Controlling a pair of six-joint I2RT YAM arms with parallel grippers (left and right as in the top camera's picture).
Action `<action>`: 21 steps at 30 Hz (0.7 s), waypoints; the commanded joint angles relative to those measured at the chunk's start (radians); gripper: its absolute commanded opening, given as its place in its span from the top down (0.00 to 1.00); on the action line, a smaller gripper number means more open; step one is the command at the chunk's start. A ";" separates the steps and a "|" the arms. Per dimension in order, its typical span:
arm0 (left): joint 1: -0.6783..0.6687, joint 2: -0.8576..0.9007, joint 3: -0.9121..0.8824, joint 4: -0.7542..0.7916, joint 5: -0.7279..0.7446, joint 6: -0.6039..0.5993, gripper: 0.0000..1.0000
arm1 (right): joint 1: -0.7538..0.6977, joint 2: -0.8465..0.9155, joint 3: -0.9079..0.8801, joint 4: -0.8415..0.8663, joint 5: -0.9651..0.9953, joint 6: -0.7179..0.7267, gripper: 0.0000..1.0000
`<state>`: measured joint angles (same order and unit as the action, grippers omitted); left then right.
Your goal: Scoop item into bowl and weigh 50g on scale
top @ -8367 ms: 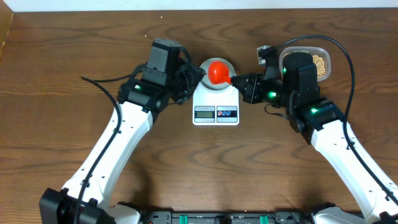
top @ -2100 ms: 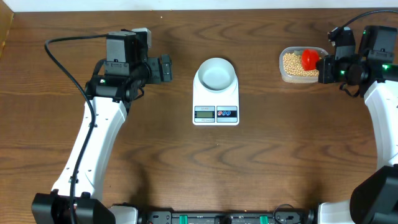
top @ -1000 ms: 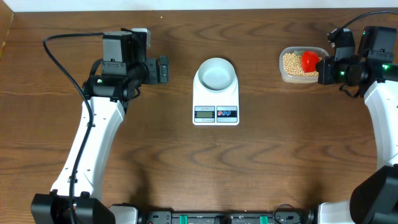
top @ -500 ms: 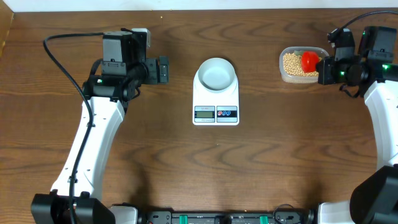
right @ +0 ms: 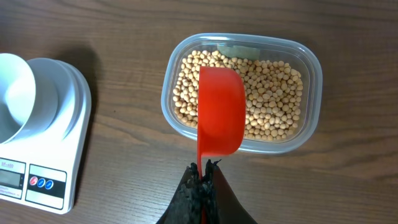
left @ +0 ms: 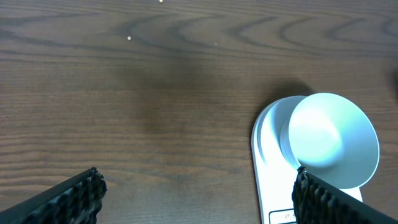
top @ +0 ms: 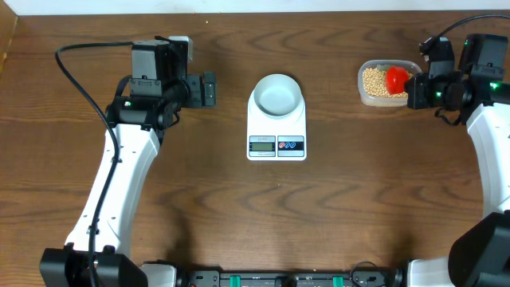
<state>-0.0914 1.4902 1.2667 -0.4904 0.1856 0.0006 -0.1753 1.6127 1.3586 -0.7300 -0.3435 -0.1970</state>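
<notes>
The pale bowl (top: pixel 276 94) (left: pixel 333 140) stands on the white scale (top: pixel 276 145) (left: pixel 270 193), at the middle of the table. Its inside looks bare. The tan beans (top: pixel 372 82) (right: pixel 270 99) fill a clear tub at the far right. My right gripper (top: pixel 412 86) (right: pixel 203 171) is shut on the handle of a red scoop (top: pixel 396 77) (right: pixel 219 112), whose cup hangs over the beans. My left gripper (top: pixel 209 88) (left: pixel 199 190) stands open to the left of the scale with nothing between its fingers (left: pixel 81 193).
The clear plastic tub (top: pixel 362 97) (right: pixel 311 68) sits near the back right of the wooden table. A black cable (top: pixel 76 68) loops behind the left arm. The scale (right: pixel 46 174) and bowl (right: pixel 12 93) lie left of the tub.
Since the earliest frame both arms have drawn back from the scale, the right one carrying the scoop over to the tub. Nothing has moved over the last second.
</notes>
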 commanded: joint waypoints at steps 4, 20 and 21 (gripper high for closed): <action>0.004 0.006 0.007 -0.002 0.008 0.010 0.02 | -0.005 -0.002 0.019 -0.003 -0.011 -0.018 0.99; 0.004 0.006 0.007 -0.002 0.008 0.010 0.02 | -0.028 -0.002 0.019 0.000 -0.010 -0.017 0.99; 0.004 0.006 0.007 -0.002 0.008 0.010 0.02 | -0.030 -0.002 0.019 0.001 -0.010 -0.017 0.99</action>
<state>-0.0914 1.4902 1.2667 -0.4904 0.1856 0.0006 -0.1905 1.6127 1.3586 -0.7326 -0.3439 -0.1970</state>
